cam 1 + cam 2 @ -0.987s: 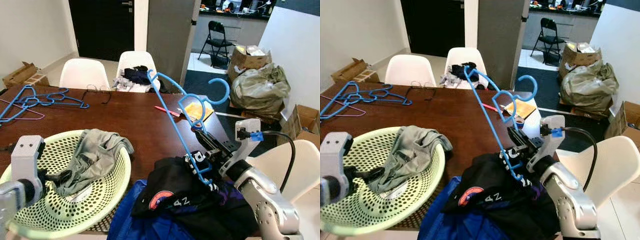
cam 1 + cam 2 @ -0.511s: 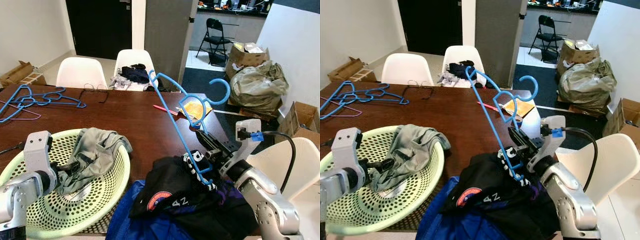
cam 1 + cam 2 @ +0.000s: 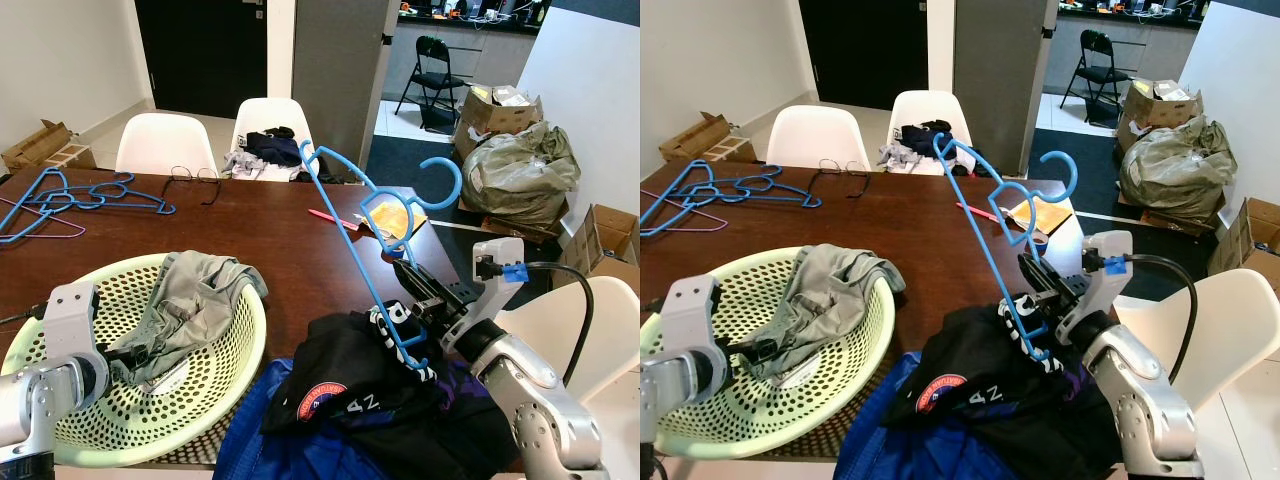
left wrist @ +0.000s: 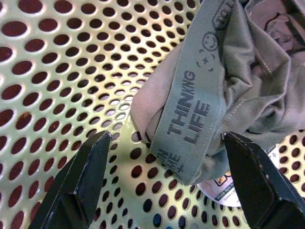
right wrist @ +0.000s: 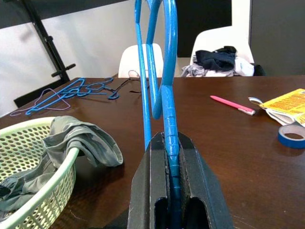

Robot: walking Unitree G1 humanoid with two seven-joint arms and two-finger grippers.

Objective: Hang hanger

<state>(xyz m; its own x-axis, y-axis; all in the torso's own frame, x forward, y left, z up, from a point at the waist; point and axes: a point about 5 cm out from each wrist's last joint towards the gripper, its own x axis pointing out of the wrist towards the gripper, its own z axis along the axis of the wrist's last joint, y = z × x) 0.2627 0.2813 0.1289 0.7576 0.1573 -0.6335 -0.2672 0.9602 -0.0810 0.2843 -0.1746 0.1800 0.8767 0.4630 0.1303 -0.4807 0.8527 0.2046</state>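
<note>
My right gripper (image 3: 425, 312) clamps the blue hanger (image 3: 372, 235) upright at 3 o'clock above the dark clothes (image 3: 360, 385), while my left gripper (image 4: 162, 176), fingers spread, hovers over the grey garment (image 3: 190, 300) at 9 o'clock; steady grip advised.

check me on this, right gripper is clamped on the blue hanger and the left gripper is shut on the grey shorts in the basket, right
Not quite. The right gripper is clamped on the blue hanger, but the left gripper is open, its fingers spread on either side of the grey shorts in the basket. The left wrist view shows it.
</note>
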